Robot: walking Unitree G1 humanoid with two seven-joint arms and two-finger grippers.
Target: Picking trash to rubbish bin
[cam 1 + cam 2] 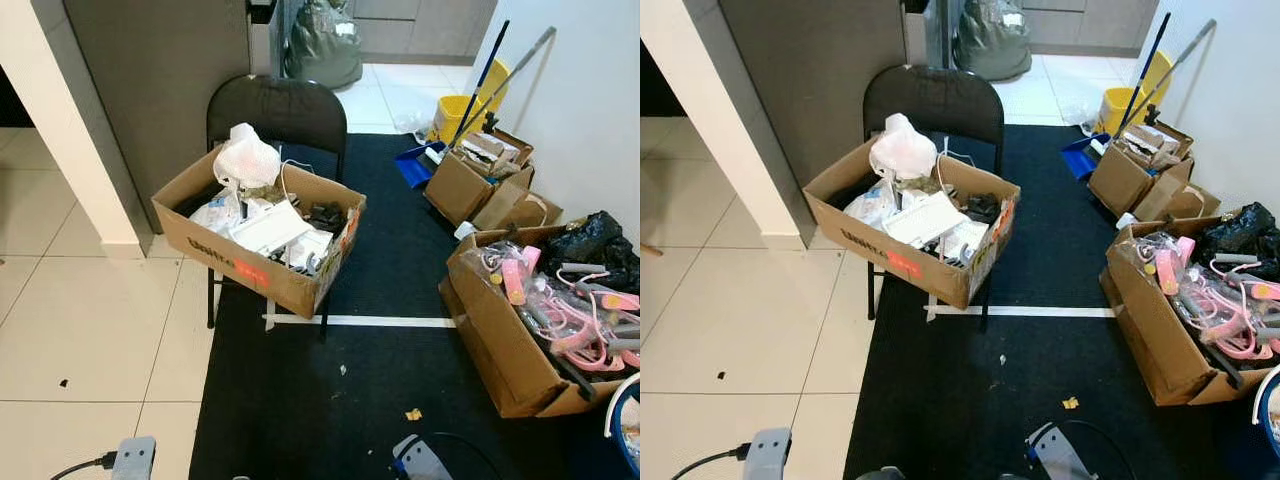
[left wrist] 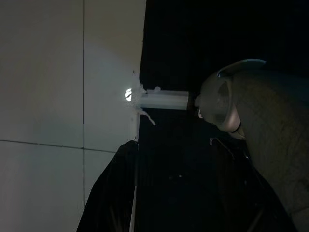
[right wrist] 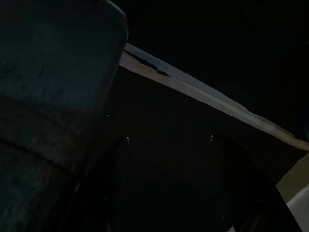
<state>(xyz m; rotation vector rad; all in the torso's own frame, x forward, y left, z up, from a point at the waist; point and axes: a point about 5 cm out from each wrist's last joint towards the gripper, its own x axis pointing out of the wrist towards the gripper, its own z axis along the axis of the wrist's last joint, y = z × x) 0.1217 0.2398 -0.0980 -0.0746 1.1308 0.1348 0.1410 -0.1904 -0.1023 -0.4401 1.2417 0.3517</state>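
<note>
**Scraps on the mat, both arms hanging**

Right, I'm looking down at a dark mat [image 1: 380, 300] with pale tiles [image 1: 90, 330] to its left. On the tiles sits one small dark speck [image 1: 63, 383]. At the lower edge I see the top of my left arm [image 1: 135, 457] with a cable running off it.

A black chair [image 1: 275, 110] stands at the mat's left edge and carries a tilted box [image 1: 215, 250], full of papers, with a white bag [image 1: 246, 155] on top. A strip of white tape [image 1: 370, 321] crosses the mat just in front of the chair legs.

The trash I can pick out lies on the mat nearer me: a small pale bit [image 1: 342, 369] and a yellow scrap [image 1: 413, 413], the scrap close to my right arm. My right arm [image 1: 418, 460] shows at the bottom edge, just below the scrap.

Farther right are a box of pink things [image 1: 500, 350] and a black bag [image 1: 590, 240]; behind them another open box [image 1: 460, 185], a blue dustpan [image 1: 415, 165] and a yellow bucket [image 1: 458, 112].

Both wrist views are dark. The left gripper [image 2: 174, 193] looks released, its fingers apart over the mat edge. The right gripper [image 3: 169, 193] also looks spread and holds nothing.
</note>
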